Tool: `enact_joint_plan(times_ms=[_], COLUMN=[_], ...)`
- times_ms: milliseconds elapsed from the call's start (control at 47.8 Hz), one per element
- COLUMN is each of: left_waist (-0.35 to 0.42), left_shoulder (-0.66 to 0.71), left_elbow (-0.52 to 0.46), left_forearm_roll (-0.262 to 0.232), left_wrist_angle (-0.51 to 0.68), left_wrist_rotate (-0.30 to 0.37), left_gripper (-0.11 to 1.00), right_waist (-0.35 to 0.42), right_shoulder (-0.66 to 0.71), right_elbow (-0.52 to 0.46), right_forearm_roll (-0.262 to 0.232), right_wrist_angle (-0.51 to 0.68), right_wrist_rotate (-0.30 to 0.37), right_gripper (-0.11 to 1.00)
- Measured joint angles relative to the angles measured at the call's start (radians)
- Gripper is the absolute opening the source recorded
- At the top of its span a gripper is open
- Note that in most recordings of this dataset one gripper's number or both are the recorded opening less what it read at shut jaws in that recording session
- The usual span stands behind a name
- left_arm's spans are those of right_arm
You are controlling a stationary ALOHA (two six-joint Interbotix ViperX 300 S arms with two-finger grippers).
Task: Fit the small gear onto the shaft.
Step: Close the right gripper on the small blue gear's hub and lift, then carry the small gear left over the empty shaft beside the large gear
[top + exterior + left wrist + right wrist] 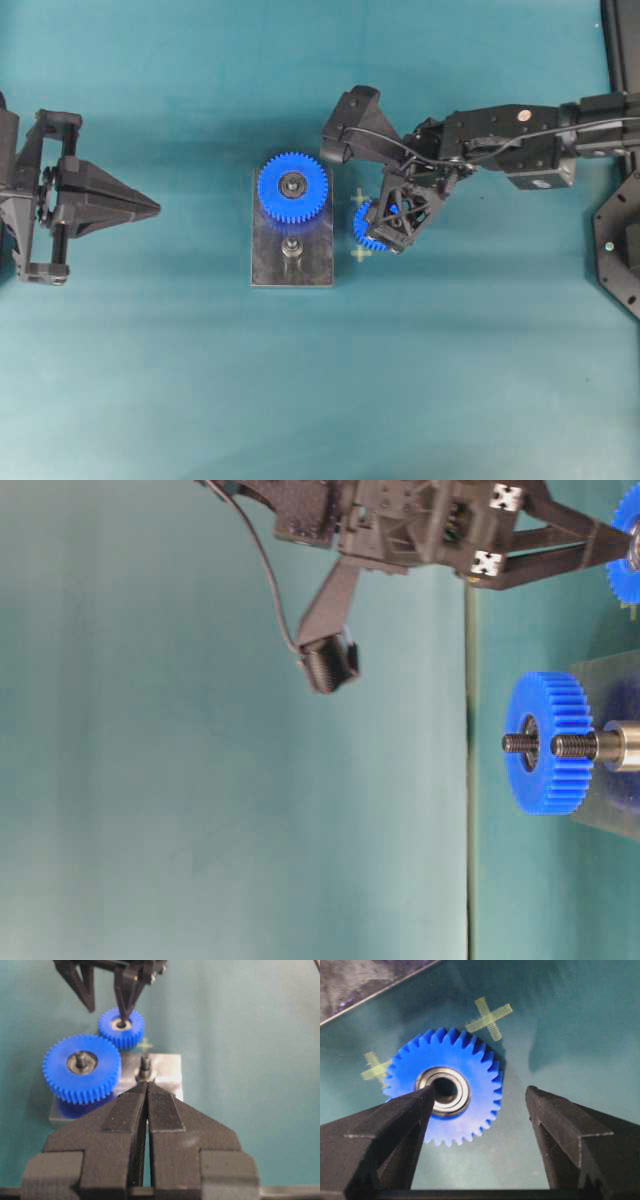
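Gear pickup: right gripper spread over the small gear

Small gear [445, 1087] lies flat on the teal table [150, 380], just right of the dark grey plate [268, 262], between two pale cross marks [489, 1017]. On the plate the larger blue gear [291, 187] sits at the far end, and the shaft [291, 247] stands bare at the near end, upright, with a threaded tip. The right gripper [480, 1095] hangs directly over the small gear with its jaws spread wide and nothing between them; in the right wrist view one finger [395, 1125] overlaps the silver bearing hub and the other stands off the toothed rim, over bare table. The left gripper [146, 1092] waits well to the left of the plate, jaws pressed together, empty, its tip pointing toward the shaft.

Handling, as judged: the gear appears to be stiff moulded plastic, light, with a metal bearing that adds a little weight at the centre. The teeth offer a ridged, fairly secure purchase, so a hold across the outer rim on opposite sides seems best, leaving the bore clear for the shaft. With one finger over the hub, closing now could tip the gear or push it sideways across the smooth table; re-centring seems advisable.
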Motion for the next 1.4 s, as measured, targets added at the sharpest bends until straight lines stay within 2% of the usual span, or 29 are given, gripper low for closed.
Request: enact_joint_plan(times_ms=[84, 272, 502, 565, 670, 711, 1046, 1172, 1297, 1402], left_waist=[0.000, 0.000, 0.000, 0.000, 0.000, 0.000, 0.000, 0.000, 0.000, 0.000], left_shoulder=[0.002, 0.002, 0.002, 0.002, 0.002, 0.002, -0.006, -0.009, -0.012, -0.015], left_elbow=[0.000, 0.000, 0.005, 0.005, 0.005, 0.006, 0.006, 0.006, 0.006, 0.006], left_forearm_roll=[0.000, 0.000, 0.000, 0.000, 0.000, 0.000, 0.000, 0.000, 0.000, 0.000], left_wrist_angle=[0.000, 0.000, 0.000, 0.002, 0.000, 0.000, -0.003, -0.003, -0.003, -0.003], left_wrist_rotate=[0.000, 0.000, 0.000, 0.000, 0.000, -0.002, 0.000, 0.000, 0.000, 0.000], left_gripper=[0.00, 0.00, 0.00, 0.00, 0.00, 0.00, 0.00, 0.00, 0.00, 0.00], right_waist=[-0.002, 0.002, 0.006, 0.011, 0.023, 0.025, 0.023, 0.032, 0.052, 0.074], right_shoulder=[0.012, 0.038, 0.052, 0.058, 0.063, 0.063, 0.052, 0.018, 0.000, 0.002], right_elbow=[-0.005, -0.011, -0.029, -0.041, -0.054, -0.054, -0.083, -0.143, -0.235, -0.310], right_forearm_roll=[-0.017, -0.069, -0.078, -0.078, -0.080, -0.080, -0.069, -0.043, -0.002, 0.014], right_wrist_angle=[0.002, 0.009, 0.051, 0.074, 0.097, 0.098, 0.104, 0.152, 0.202, 0.242], right_wrist_rotate=[0.006, 0.075, 0.083, 0.084, 0.084, 0.084, 0.089, 0.089, 0.091, 0.089], right_gripper=[0.81, 0.80, 0.75, 0.68, 0.41, 0.34, 0.35, 0.35, 0.35, 0.35])
